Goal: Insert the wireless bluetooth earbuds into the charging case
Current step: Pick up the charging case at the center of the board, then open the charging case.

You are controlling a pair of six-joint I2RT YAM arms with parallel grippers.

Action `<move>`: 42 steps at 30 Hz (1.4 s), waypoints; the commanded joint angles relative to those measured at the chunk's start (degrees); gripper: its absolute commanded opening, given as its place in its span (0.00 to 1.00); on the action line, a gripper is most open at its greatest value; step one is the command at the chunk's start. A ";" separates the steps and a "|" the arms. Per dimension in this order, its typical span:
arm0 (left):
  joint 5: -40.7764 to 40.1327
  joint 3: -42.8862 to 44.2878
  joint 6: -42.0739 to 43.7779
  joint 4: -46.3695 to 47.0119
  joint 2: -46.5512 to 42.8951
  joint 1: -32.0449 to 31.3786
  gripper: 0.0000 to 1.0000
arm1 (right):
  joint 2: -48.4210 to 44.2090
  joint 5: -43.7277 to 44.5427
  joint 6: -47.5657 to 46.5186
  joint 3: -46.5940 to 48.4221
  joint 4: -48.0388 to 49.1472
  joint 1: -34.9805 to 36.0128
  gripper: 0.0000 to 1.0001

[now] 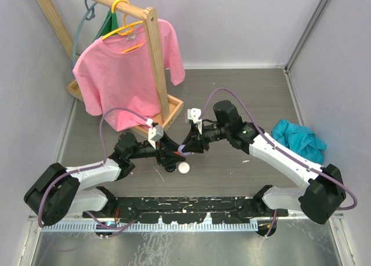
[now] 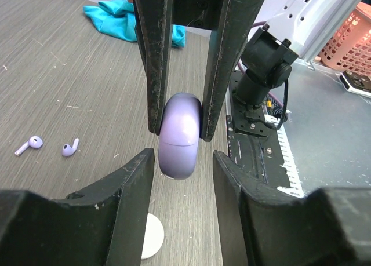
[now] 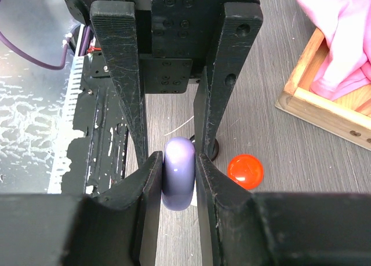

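A purple round charging case is closed and held edge-on above the table. My right gripper is shut on its two flat faces. My left gripper is open, its fingers standing on either side of the same case with small gaps. Both grippers meet at the table's middle in the top view. Two purple earbuds lie loose on the table, apart from the case.
A white round case and a black one lie under the grippers. An orange-red round case sits beside them. A wooden rack base with a pink shirt stands at back left. Teal cloth lies right.
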 commanded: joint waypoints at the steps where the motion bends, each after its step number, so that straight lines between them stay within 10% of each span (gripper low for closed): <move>1: 0.51 1.68 -0.19 4.70 -0.21 0.16 0.46 | -1.63 0.02 -0.80 2.52 2.57 0.17 0.17; 22: 3.78 1.85 -1.55 7.56 0.54 0.10 0.14 | 0.45 -2.24 -1.34 3.15 1.66 0.89 0.19; 33: 3.50 -0.90 7.38 6.92 -0.87 0.10 0.00 | -1.49 4.54 -0.92 4.19 -0.42 0.84 0.51; 42: 1.47 -2.37 9.30 6.98 -2.86 -0.10 0.00 | -5.25 11.26 -0.73 4.10 -0.86 0.86 0.59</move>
